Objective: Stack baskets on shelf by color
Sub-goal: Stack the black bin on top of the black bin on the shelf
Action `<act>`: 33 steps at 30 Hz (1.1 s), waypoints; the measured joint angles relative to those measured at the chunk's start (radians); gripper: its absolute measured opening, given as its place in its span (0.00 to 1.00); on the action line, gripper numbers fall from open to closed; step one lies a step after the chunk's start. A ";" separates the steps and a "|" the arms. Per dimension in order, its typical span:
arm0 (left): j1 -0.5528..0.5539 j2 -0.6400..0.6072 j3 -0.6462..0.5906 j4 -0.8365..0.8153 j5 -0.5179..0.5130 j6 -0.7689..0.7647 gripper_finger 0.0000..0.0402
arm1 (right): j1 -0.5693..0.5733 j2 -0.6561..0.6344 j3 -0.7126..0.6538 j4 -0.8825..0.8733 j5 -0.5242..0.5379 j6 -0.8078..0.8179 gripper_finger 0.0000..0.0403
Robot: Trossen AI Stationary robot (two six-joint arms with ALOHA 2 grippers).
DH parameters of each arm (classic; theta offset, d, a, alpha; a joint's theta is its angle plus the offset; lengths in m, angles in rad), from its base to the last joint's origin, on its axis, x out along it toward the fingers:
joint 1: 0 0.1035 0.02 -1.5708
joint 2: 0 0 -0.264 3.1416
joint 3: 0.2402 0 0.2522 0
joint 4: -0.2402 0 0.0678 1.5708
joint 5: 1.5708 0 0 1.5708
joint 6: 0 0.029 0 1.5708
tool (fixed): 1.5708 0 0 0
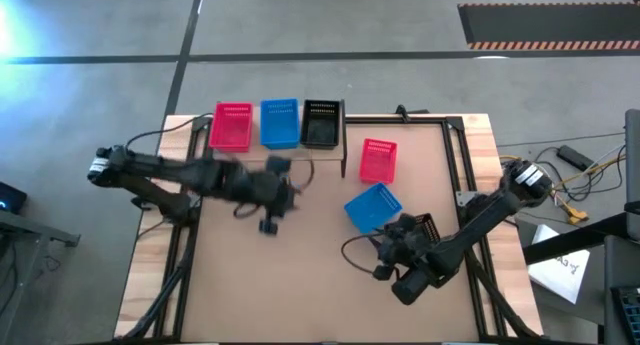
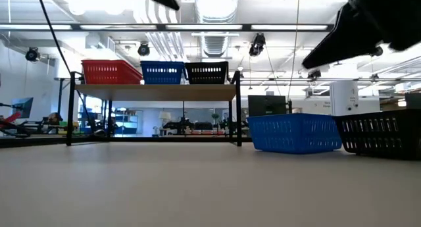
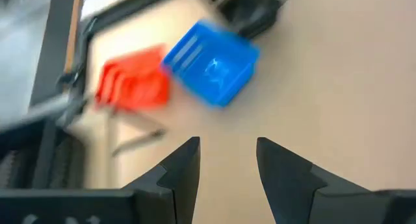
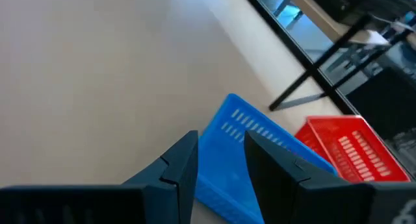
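The shelf stands at the table's far side with a red basket, a blue basket and a black basket side by side on its plank. Three more baskets rest on their bases on the tabletop: red, blue and black. My left gripper is partly open over the table's middle, facing the loose blue and red baskets. My right gripper is partly open, raised above the loose blue basket's near side.
The right arm hangs over the loose black basket. Bare tabletop lies to the near and left side of the loose baskets. Cables and papers lie beyond the table's right edge.
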 joint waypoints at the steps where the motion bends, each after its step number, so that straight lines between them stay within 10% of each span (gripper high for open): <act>1: -0.036 0.004 -0.029 0.062 0.000 -0.004 0.34 | 0.001 -0.023 0.000 -0.020 -0.013 0.007 0.30; 16: -0.241 0.036 -0.424 0.650 -0.021 -0.233 0.34 | 0.004 -0.200 -0.005 -0.338 -0.133 0.176 0.38; 23: -0.251 0.032 -0.505 0.742 -0.033 -0.297 0.34 | -0.176 -0.264 -0.087 -0.387 -0.133 0.158 0.38; 33: -0.332 -0.013 -0.473 0.645 -0.053 -0.299 0.34 | -0.603 -0.248 -0.142 0.156 -0.571 -0.508 0.45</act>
